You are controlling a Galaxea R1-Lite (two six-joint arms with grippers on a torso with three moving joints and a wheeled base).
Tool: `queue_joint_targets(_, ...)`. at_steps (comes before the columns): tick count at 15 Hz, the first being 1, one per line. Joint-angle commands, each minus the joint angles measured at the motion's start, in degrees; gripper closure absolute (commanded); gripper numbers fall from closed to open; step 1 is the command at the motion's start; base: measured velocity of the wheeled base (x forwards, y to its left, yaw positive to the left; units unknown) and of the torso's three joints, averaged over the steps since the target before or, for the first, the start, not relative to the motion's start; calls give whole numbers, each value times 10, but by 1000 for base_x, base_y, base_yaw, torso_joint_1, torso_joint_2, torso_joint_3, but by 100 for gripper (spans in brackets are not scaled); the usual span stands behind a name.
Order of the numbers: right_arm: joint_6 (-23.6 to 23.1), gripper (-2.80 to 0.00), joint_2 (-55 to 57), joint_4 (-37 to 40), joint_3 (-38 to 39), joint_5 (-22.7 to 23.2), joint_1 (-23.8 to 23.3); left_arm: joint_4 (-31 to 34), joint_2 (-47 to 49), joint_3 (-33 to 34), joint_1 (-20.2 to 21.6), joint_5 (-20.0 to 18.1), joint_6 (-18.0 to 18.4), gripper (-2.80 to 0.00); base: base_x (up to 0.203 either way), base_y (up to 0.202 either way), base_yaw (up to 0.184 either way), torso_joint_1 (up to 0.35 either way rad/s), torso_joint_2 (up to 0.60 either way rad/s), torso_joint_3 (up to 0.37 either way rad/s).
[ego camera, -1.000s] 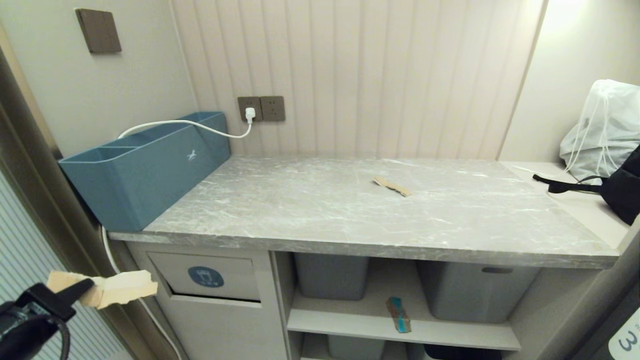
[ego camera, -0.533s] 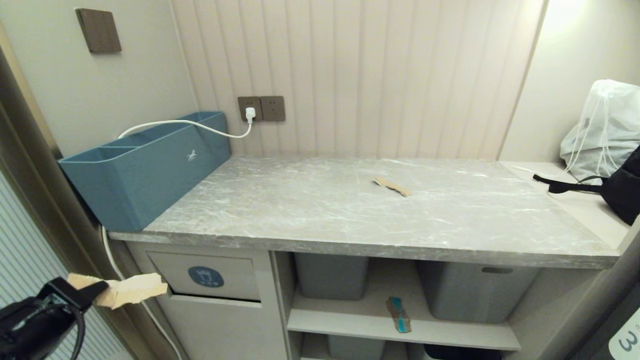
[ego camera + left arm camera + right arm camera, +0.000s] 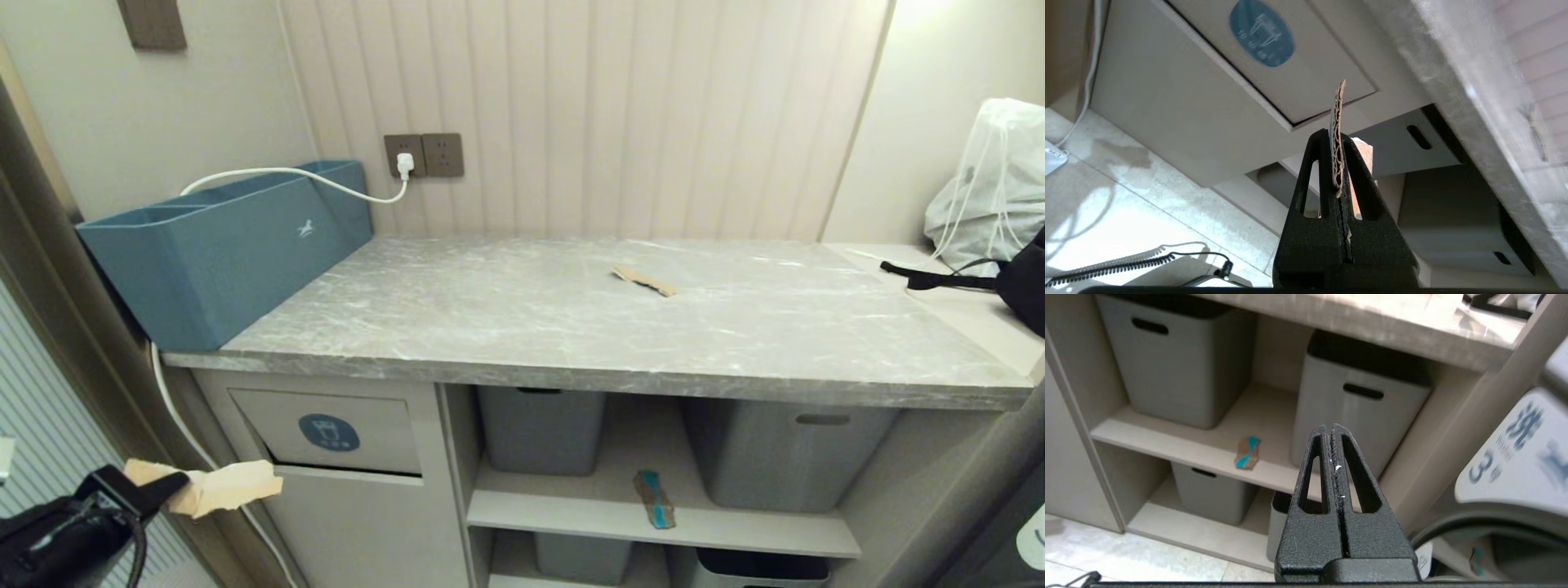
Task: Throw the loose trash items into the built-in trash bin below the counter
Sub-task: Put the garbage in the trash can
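Observation:
My left gripper is low at the left, shut on a torn brown cardboard scrap that sticks out toward the beige cabinet. The scrap's tip is just below and left of the built-in trash bin's flap, which bears a round blue sticker. In the left wrist view the scrap stands edge-on between the left gripper's fingers, in front of the flap. A second scrap lies on the grey marble counter. A teal-printed scrap lies on the shelf. My right gripper is shut and empty.
A long blue box with a white cable over it stands at the counter's left end. Grey tubs fill the shelves. A white bag and a black bag lie at the right. A coiled cable lies on the floor.
The head camera has sunk, so the whole scene sits higher. My left gripper has carried the scrap right, closer to the cabinet and lower against the flap.

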Motion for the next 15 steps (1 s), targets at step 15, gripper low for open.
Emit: queue_joint_targets(15,1,0,1,2,0,0,0,-357,373,-38,40,-65,-44,0,0,0,0,-168,420,248)
